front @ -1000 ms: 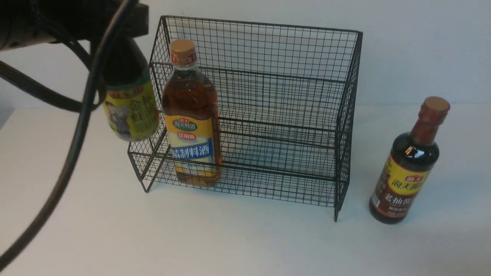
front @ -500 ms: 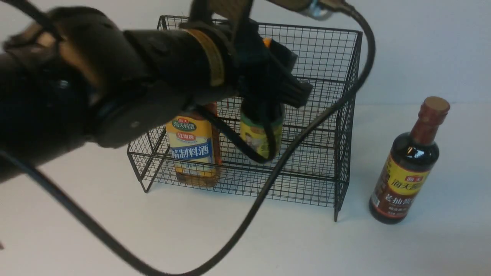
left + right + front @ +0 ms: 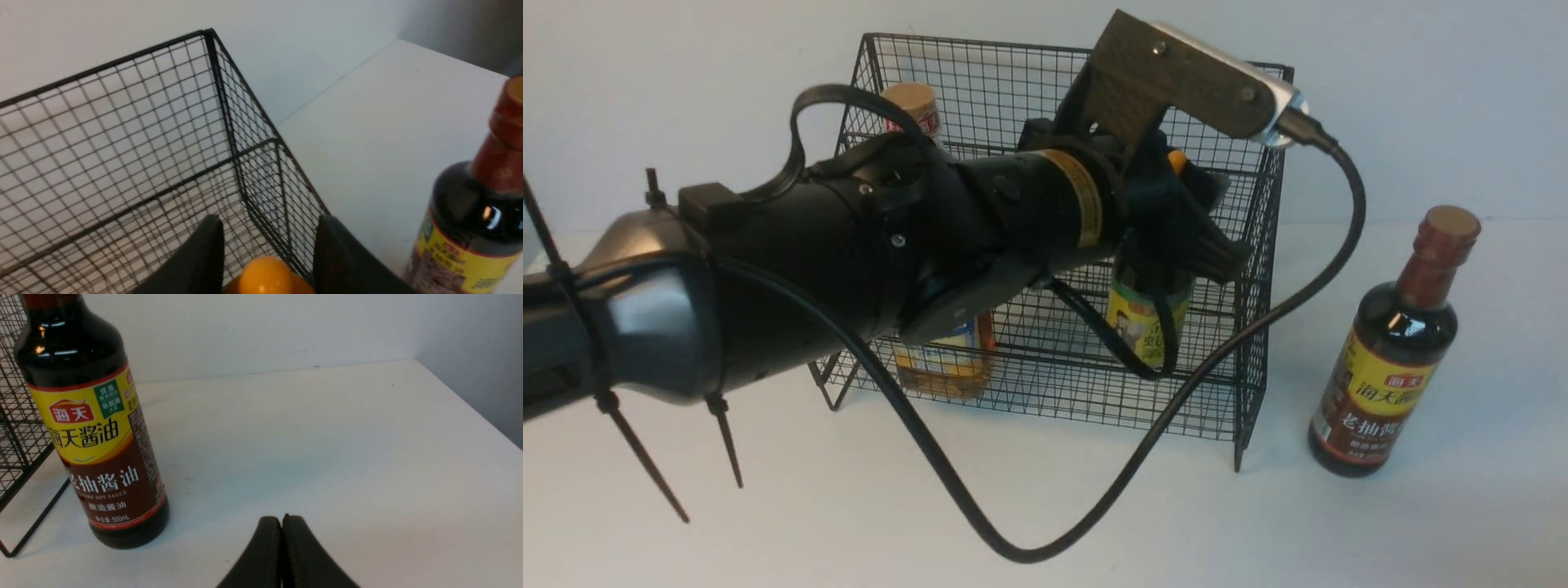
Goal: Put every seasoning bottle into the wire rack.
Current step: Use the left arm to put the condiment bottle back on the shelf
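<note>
Clamping squeeze bottle (image 3: 1147, 322) inside rack (image 3: 1262, 269), left gripper (image 3: 1176, 237) part-closed on it | right gripper (image 3: 282, 543) closed, empty | risk: if you release before it seats, it topples.

Front looks forward, downward; both wrists close, seemingly share brown-capped bottle (image 3: 1390, 363).

So the black wire grid rack (image 3: 1270, 163) sits on the white tabletop (image 3: 1339, 523), with the big amber tan-capped bottle (image 3: 943, 371) standing in its left end. The small dark orange-nozzled squeeze bottle (image 3: 1139, 314) is inside further right, and the tall dark brown-capped bottle (image 3: 1392, 351) stands outside on the tabletop, right of the rack.
</note>
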`<state>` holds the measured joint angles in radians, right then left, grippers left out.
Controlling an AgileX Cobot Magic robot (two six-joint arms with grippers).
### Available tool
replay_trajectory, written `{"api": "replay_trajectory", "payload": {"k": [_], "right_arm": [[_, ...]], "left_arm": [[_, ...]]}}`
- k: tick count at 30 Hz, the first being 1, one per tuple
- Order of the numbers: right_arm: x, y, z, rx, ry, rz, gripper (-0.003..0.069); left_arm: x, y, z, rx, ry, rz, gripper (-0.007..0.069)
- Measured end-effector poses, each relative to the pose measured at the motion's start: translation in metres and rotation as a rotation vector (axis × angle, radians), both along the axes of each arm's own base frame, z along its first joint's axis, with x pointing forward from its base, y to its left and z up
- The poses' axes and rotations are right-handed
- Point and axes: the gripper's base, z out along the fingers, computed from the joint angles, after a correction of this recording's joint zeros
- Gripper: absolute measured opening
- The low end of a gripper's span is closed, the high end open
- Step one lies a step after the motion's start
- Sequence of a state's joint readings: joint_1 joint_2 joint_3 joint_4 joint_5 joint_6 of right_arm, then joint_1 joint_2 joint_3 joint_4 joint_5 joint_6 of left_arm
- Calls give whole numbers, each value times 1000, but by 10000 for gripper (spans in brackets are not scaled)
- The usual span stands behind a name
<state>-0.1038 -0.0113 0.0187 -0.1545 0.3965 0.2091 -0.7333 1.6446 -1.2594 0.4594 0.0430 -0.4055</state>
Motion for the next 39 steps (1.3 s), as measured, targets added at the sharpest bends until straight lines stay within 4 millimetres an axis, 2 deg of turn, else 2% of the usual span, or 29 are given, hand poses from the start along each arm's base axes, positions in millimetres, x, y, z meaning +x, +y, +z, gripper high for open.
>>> {"api": "replay_trajectory", "payload": {"k": [6,14,18,27,30,32,33,34,35,37,39], "right_arm": [[0,0,0,0,0,0,-13],[0,0,0,0,0,0,-13],[0,0,0,0,0,0,-13],[0,0,0,0,0,0,-13],[0,0,0,0,0,0,-13],[0,0,0,0,0,0,-13],[0,0,0,0,0,0,-13],[0,0,0,0,0,0,-13],[0,0,0,0,0,0,-13],[0,0,0,0,0,0,-13],[0,0,0,0,0,0,-13]], "left_arm": [[10,10,-6,0,56,64,260],[20,4,-37,35,153,99,260],[22,3,-46,44,185,113,260],[25,1,-51,50,200,118,261],[25,1,-52,50,200,118,304],[24,1,-50,48,197,118,389],[24,1,-50,47,196,118,389],[23,2,-46,41,189,117,462],[23,2,-45,40,188,118,468],[19,6,-33,23,169,119,531],[15,10,-21,8,151,122,557]]}}
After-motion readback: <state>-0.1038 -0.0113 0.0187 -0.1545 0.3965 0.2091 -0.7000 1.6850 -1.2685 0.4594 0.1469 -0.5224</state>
